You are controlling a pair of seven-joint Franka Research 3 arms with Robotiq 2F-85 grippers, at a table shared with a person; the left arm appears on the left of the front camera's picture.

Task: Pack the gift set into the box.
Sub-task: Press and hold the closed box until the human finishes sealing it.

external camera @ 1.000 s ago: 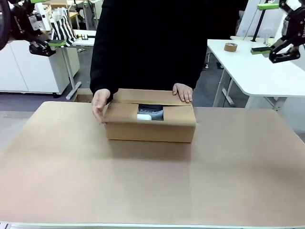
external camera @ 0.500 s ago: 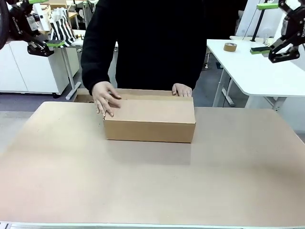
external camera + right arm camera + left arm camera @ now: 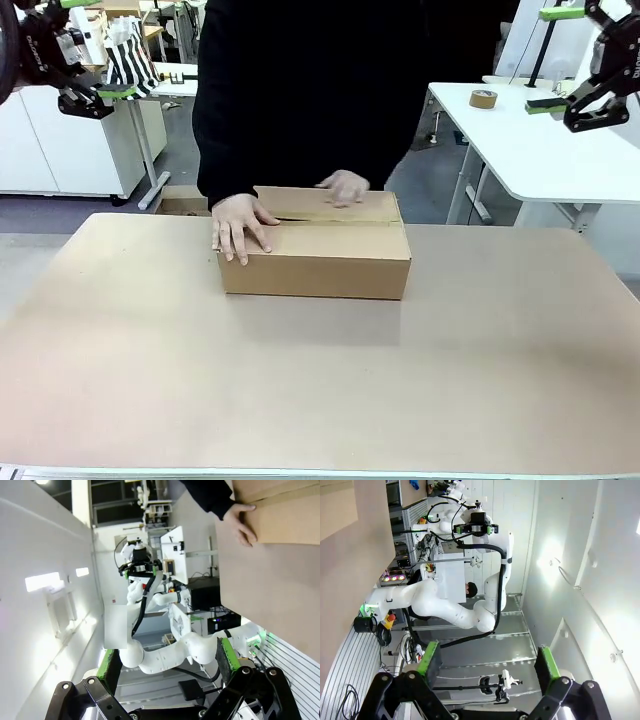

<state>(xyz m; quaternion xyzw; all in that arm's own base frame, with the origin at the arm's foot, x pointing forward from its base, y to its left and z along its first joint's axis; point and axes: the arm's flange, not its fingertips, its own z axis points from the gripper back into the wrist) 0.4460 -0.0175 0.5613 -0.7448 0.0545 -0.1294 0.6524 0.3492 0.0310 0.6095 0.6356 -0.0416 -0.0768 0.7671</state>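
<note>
While the person presses the flaps down, the cardboard box (image 3: 315,255) sits in the middle of the front view, toward the far side of the brown table (image 3: 320,390). Its long axis runs left to right across the frame. The top flaps are folded flat, with their seam running along that same axis. One of the person's hands (image 3: 243,222) lies spread on the top at the left end. The other hand (image 3: 345,187) is blurred over the far flap. I cannot see what is inside.

Both of my tools are high and well apart from the box. The left gripper (image 3: 110,45) hangs in the upper left corner of the frame and the right gripper (image 3: 548,60) in the upper right. Each has its jaws spread wide and grips nothing, and the wrist views confirm this: the left gripper's (image 3: 487,660) green pads stand far apart against the lab wall. The right gripper's (image 3: 167,662) pads do the same, with the box (image 3: 280,510) and a hand (image 3: 242,522) in that picture's upper right corner.

So the box lies below and between the two arms, with neither clearly nearer as far as I can judge. The person's hands are the ones on it. If I must hold or steady it, I would come in at the short ends, since the long faces look too wide for one gripper.
</note>
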